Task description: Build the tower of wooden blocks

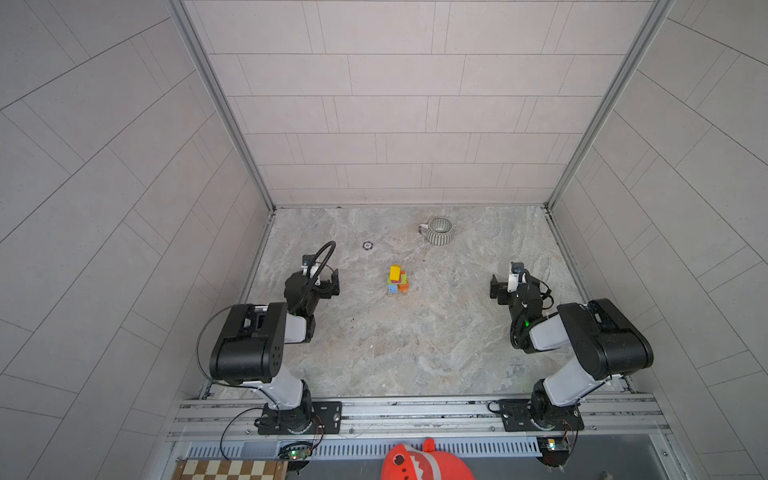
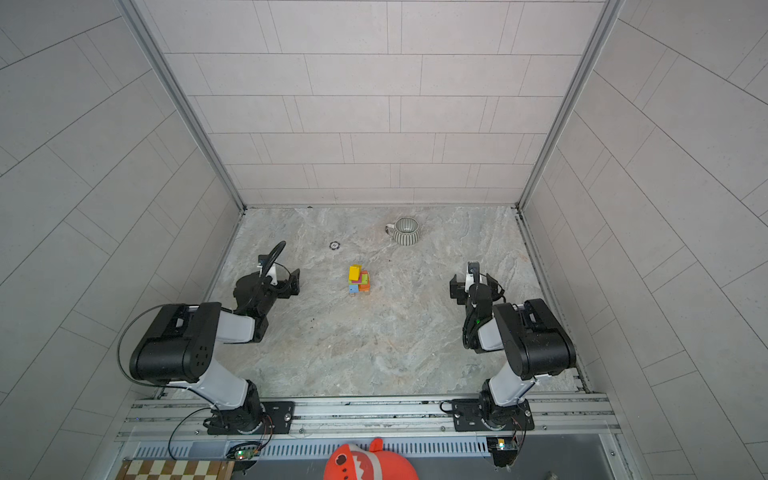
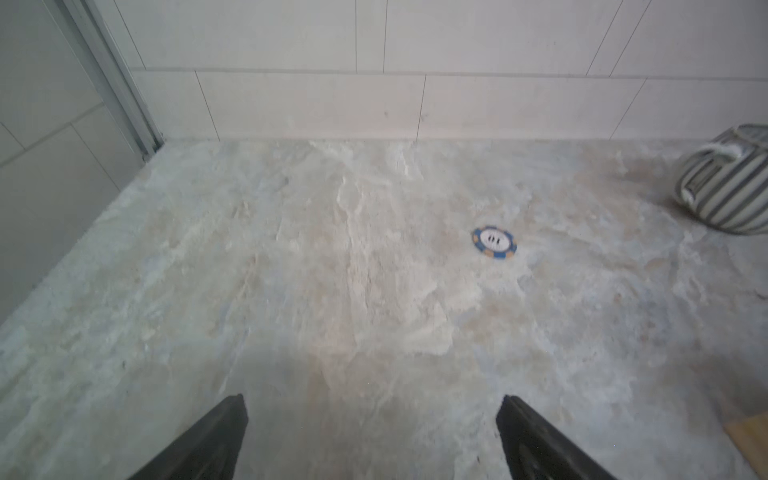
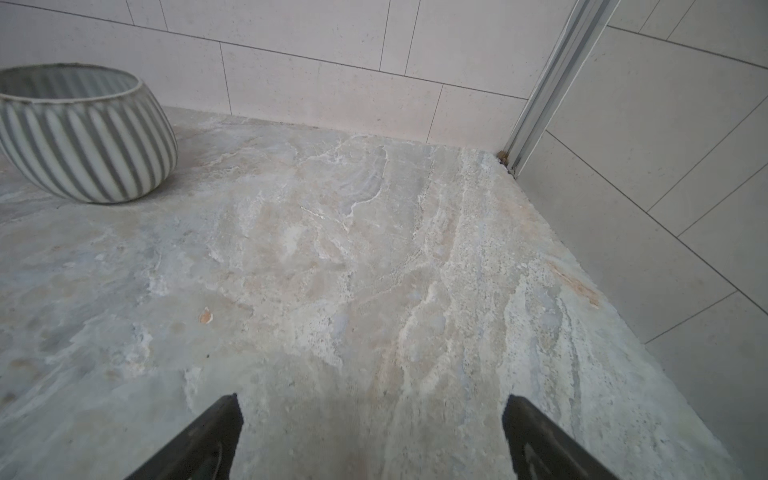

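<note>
A grey-and-beige marbled stone-look tabletop is boxed on three sides by pale tiled walls, whose corners are edged with aluminium corner posts. A slotted aluminium rail runs along the near edge and carries both arm bases. Near the middle of the tabletop, between the two arms and touching neither, stands the wood block tower. It is a short stack of small painted bricks, with a yellow one on top, orange, green and magenta below, and blue and plain tan at the foot; both top views show it. Toward the back wall sits a grey-and-white striped round mug. Well apart to its left lies a small blue-and-white round chip, whose dark centre marks are too blurred to read. The left gripper and the right gripper hover over bare tabletop, jaws spread wide, holding nothing. Beyond the rail lie a brown-and-cream checkered board and an orange-red plush toy.
</note>
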